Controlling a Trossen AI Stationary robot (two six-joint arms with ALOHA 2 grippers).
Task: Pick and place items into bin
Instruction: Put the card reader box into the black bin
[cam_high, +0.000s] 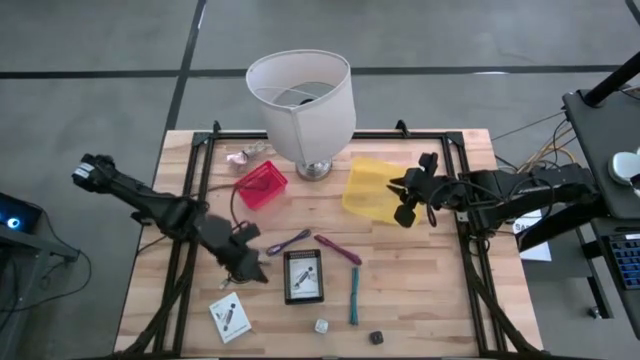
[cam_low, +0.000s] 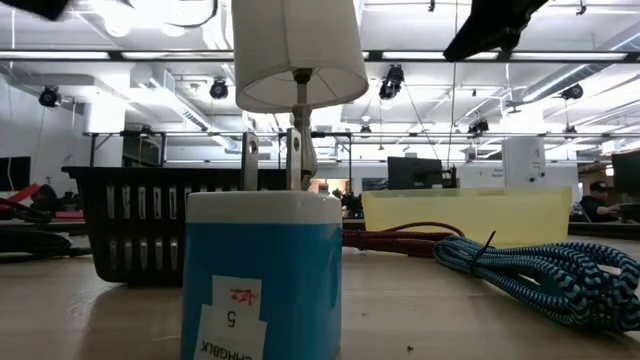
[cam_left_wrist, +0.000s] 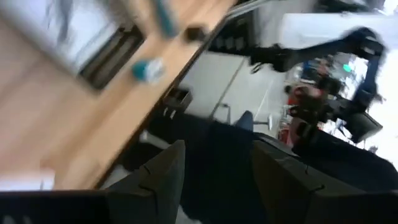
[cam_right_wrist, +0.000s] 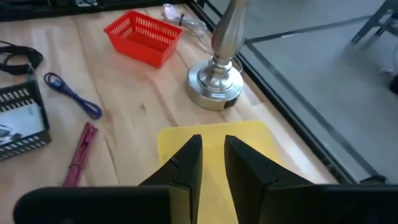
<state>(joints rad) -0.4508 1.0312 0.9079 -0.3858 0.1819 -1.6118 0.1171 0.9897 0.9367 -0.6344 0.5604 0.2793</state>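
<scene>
Small blue and white plug cube with a white label stood right up against the low camera and hid much of the surface. Behind it were the lamp and the yellow bin. The right gripper's fingers showed there. From above, the right gripper hung over the yellow bin, near the lamp and the red basket. The left gripper was high over the wood, just beside the black mesh tray and near a purple loop. Many items were not yet in the bin: a purple strip, the teal stick, a white card, a white cube and a dark cube. The left wrist picture was very blurry, but the left gripper had its fingers spread apart, with nothing plain to see between them. In the right wrist picture, the right gripper had its fingers almost pressed together, with only a thin gap. I could see nothing pinched there, just the yellow bin below. I think the right arm was at the dropping step and the left arm was going for a new item. Next, the left fingers would need to line up over one small thing, go down, and close gently so it would not slip away.
</scene>
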